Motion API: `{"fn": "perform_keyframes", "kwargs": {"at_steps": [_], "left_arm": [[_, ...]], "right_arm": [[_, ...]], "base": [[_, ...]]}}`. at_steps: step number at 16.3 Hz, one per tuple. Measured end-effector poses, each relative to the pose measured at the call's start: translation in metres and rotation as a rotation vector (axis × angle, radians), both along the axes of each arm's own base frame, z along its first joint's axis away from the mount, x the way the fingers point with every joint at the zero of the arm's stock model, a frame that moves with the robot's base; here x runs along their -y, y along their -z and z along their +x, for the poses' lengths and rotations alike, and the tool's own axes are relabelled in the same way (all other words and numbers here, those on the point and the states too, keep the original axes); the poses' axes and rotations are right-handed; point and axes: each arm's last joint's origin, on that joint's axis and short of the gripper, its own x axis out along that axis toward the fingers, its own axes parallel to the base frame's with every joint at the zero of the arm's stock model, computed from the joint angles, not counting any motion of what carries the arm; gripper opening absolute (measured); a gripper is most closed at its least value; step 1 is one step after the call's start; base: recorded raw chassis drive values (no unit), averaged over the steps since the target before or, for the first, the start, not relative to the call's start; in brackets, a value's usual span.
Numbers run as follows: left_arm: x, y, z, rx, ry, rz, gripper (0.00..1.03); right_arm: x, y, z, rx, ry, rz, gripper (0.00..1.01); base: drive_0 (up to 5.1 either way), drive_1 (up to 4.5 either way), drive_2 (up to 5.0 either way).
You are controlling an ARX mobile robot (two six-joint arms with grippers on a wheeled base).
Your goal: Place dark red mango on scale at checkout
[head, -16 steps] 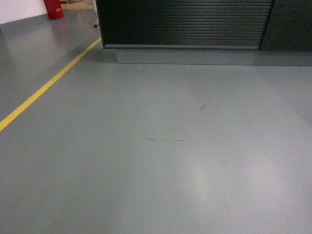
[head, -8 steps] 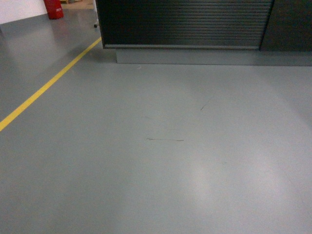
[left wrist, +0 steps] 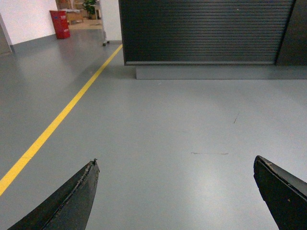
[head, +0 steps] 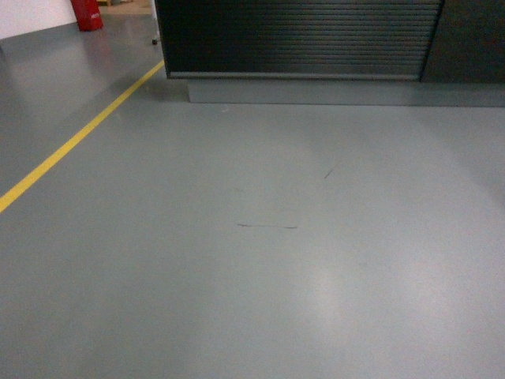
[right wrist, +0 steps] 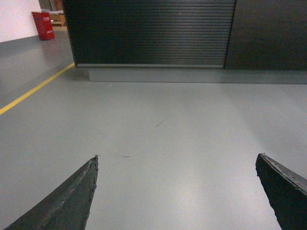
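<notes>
You are facing the desk (head: 300, 39) straight ahead across bare floor (head: 260, 260); mango and scale are out of view. Left end effector (left wrist: 175, 191) and right end effector (right wrist: 176, 191) are both hanging spread, empty, equally far.

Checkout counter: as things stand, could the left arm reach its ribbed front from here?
Probably not. The left gripper is open and empty, and a wide stretch of bare grey floor separates it from the checkout counter. Nothing blocks the way, so the base would likely need to drive closer first.

checkout (head: 300, 39) ahead, far side of floor (head: 260, 260) | floor line (head: 79, 138) left
</notes>
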Motion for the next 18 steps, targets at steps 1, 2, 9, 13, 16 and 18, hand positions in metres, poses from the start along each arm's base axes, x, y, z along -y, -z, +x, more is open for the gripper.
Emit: {"fn": "perform_keyframes", "kwargs": {"at_steps": [1, 2, 9, 13, 16, 18], "left_arm": [[0.0000, 0.0000, 0.0000, 0.000, 0.000, 0.000, 0.98], [0.0000, 0.0000, 0.0000, 0.000, 0.000, 0.000, 0.98], [0.0000, 0.0000, 0.0000, 0.000, 0.000, 0.000, 0.98], [0.0000, 0.0000, 0.0000, 0.000, 0.000, 0.000, 0.98], [0.0000, 0.0001, 0.0000, -0.001, 0.000, 0.000, 0.98], [0.0000, -0.0001, 0.0000, 0.001, 0.000, 0.000, 0.98]], "right_arm": [[0.0000, 0.0000, 0.0000, 0.000, 0.000, 0.000, 0.98], [0.0000, 0.0000, 0.0000, 0.000, 0.000, 0.000, 0.98], [0.0000, 0.0000, 0.0000, 0.000, 0.000, 0.000, 0.98], [0.0000, 0.0001, 0.0000, -0.001, 0.000, 0.000, 0.98], [0.0000, 0.0000, 0.0000, 0.000, 0.000, 0.000, 0.98], [0.0000, -0.0001, 0.0000, 0.001, 0.000, 0.000, 0.98]], "base": [[0.0, 0.00, 0.0], [0.0, 0.00, 0.0], [0.0, 1.20, -1.2], [0.0, 4.29, -4.4], [0.1, 4.38, -4.3], [0.1, 4.41, -4.3]]}}
